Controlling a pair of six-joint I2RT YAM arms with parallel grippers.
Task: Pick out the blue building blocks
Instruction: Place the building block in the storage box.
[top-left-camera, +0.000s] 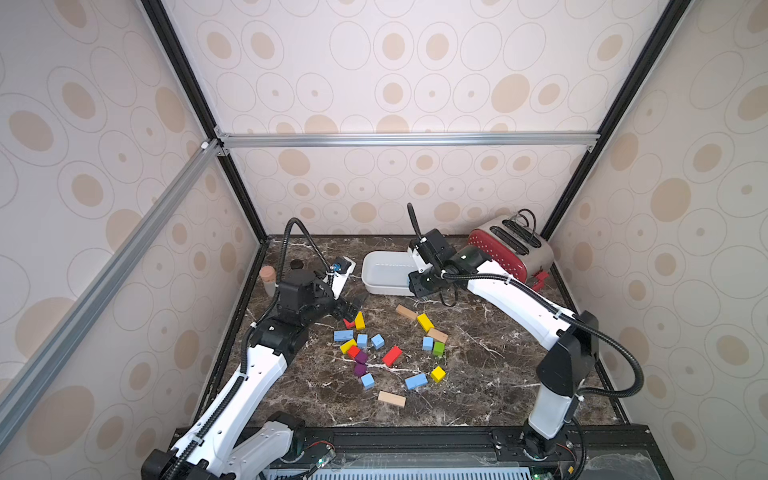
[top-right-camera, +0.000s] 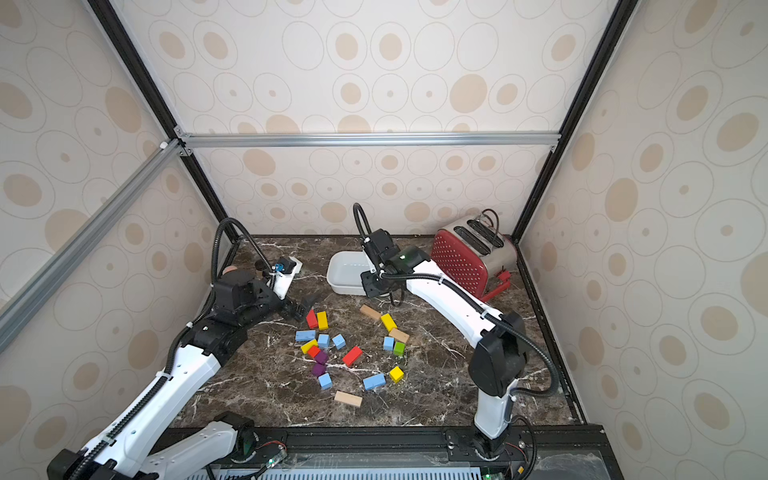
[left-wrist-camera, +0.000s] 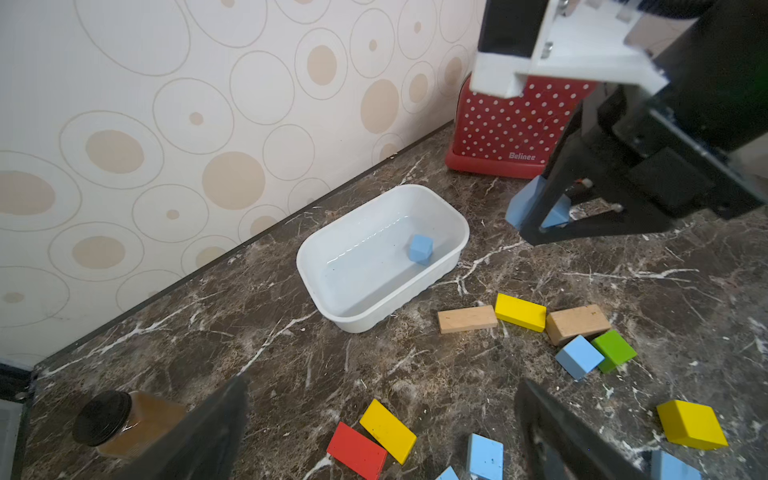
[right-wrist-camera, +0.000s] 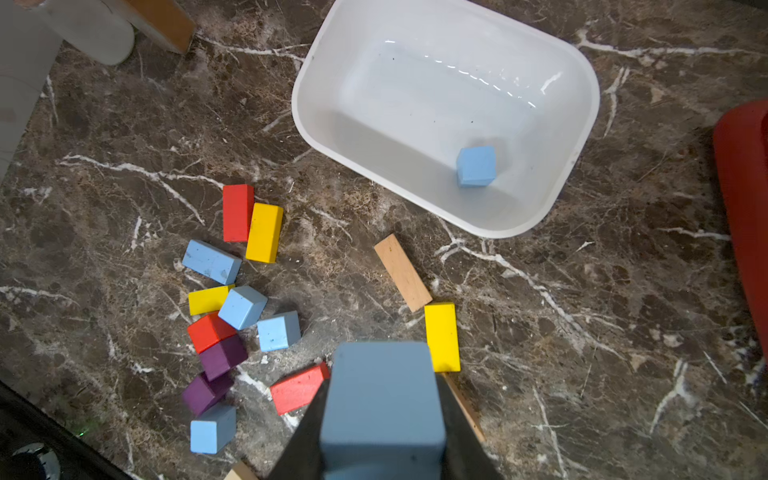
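This is a robot test cell dressed as a home kitchen, not a real room. Wallpaper panels (top-left-camera: 415, 75) with beige ovals hang on a bare frame of black posts (top-left-camera: 611, 120) and an aluminium bar (top-left-camera: 407, 139). The surface (top-left-camera: 498, 374) is brown and marble-look. Household props sit on it: a red polka-dot toaster (top-left-camera: 511, 249) at 1 o'clock, a white tub (top-left-camera: 386, 270) at 12, a jar (left-wrist-camera: 124, 419) at 10, and wooden toy blocks (top-left-camera: 391, 356), blue building blocks (top-left-camera: 416, 381) among them, mid-surface. Two white robot arms (top-left-camera: 253, 378) stand on a black rail (top-left-camera: 415, 438) at 6 o'clock.
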